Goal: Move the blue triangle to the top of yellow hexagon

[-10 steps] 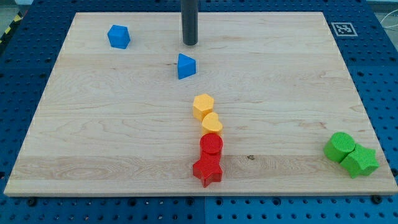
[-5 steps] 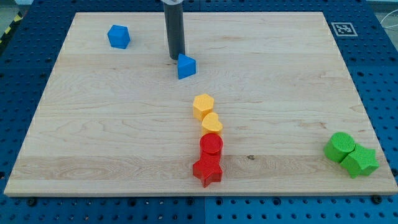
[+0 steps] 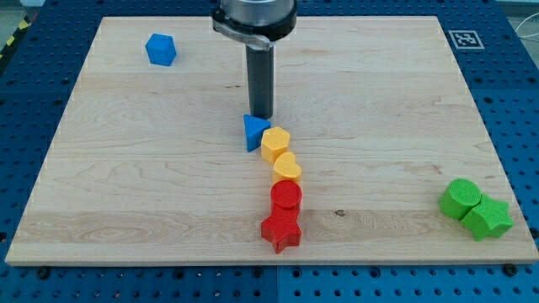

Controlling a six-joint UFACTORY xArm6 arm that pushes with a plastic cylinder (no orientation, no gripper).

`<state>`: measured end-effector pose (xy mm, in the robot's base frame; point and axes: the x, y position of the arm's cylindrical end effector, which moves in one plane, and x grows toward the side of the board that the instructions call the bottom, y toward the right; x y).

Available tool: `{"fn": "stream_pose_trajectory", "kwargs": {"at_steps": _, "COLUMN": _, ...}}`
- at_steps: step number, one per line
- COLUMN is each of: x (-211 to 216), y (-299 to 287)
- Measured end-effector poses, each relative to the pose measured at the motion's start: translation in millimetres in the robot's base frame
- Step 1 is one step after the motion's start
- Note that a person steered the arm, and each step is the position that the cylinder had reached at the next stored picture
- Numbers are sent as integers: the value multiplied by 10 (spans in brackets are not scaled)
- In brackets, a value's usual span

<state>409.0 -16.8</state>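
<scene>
my tip [image 3: 261, 115] pushed blue triangle [image 3: 253, 132] against yellow hexagon [image 3: 275, 144].

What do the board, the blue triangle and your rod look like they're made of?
Board: pale wood, visible grain lines, matte. Blue triangle: probably plastic, since its colour is even and saturated; it touches the yellow hexagon. Rod: dark, smooth, slightly glossy, metal or plastic, can't tell which. My tip sits just behind the triangle.
</scene>
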Motion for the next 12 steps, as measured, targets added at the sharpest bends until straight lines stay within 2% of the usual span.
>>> {"fn": "stream_pose_trajectory", "kwargs": {"at_steps": 1, "x": -229, "y": -47}}
{"fn": "stream_pose_trajectory", "kwargs": {"at_steps": 3, "x": -266, "y": -384}}
{"fn": "stream_pose_trajectory", "kwargs": {"at_steps": 6, "x": 464, "y": -937}}
{"fn": "stream_pose_trajectory", "kwargs": {"at_steps": 8, "x": 775, "y": -853}}
{"fn": "stream_pose_trajectory", "kwargs": {"at_steps": 12, "x": 776, "y": -256}}
